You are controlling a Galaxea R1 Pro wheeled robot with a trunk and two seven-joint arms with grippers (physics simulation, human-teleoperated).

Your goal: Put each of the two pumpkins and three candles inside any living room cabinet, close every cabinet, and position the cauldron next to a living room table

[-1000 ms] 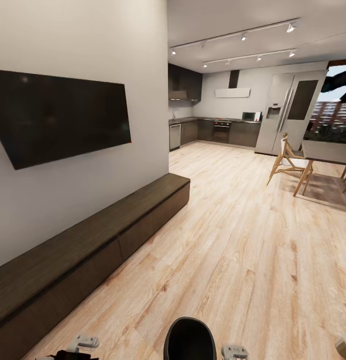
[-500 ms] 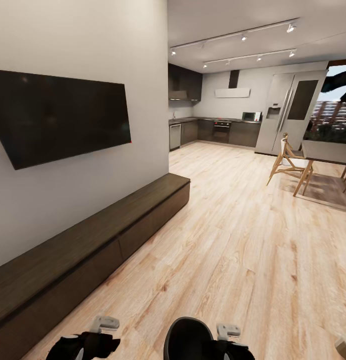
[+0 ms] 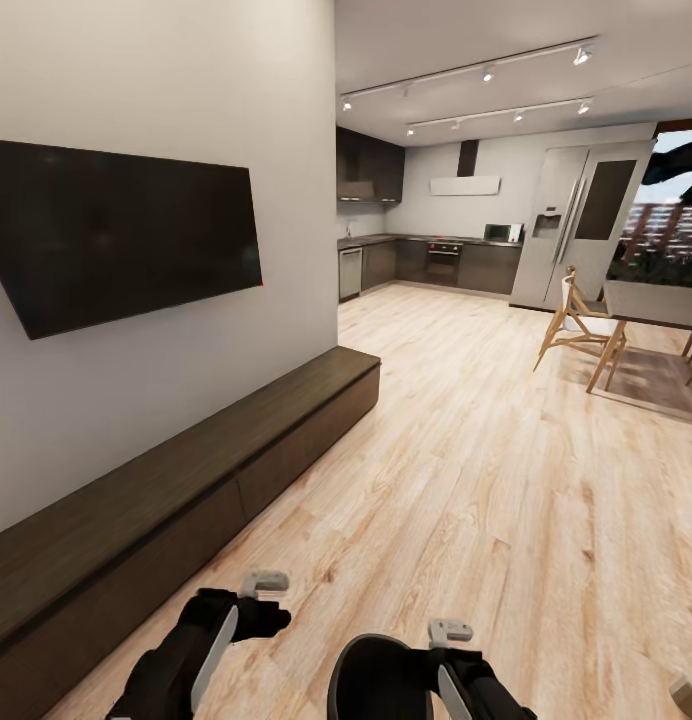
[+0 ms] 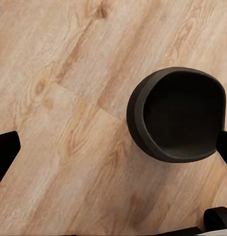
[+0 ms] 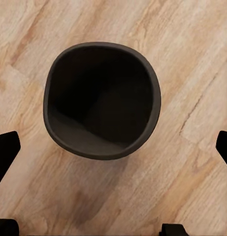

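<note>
The cauldron (image 3: 378,678), a dark round pot with an empty black hollow, stands on the wooden floor (image 3: 506,480) right below me, and I take it as my landmark. My left gripper (image 3: 264,582) hangs to the left of the cauldron and a little beyond it, over bare boards; my right gripper (image 3: 450,632) hangs just to its right, close by the rim. Both are released, their fingers spread wide, and neither touches the pot or holds anything (the dark fingertips (image 5: 6,147) stand at the far edges of each wrist picture with open floor between them). From my right wrist I look straight down into the cauldron (image 5: 101,98); from my left wrist the cauldron (image 4: 178,114) sits off to one side with floor (image 4: 69,98) under the gripper.

The cabinet (image 3: 196,480), long, low and dark brown, runs along the wall to the left of the cauldron, its flat fronts shut. Above it hangs the black TV (image 3: 121,230). Far beyond the cauldron lies the kitchen (image 3: 436,262), with a dining table and wooden chairs (image 3: 581,330) to the right.
</note>
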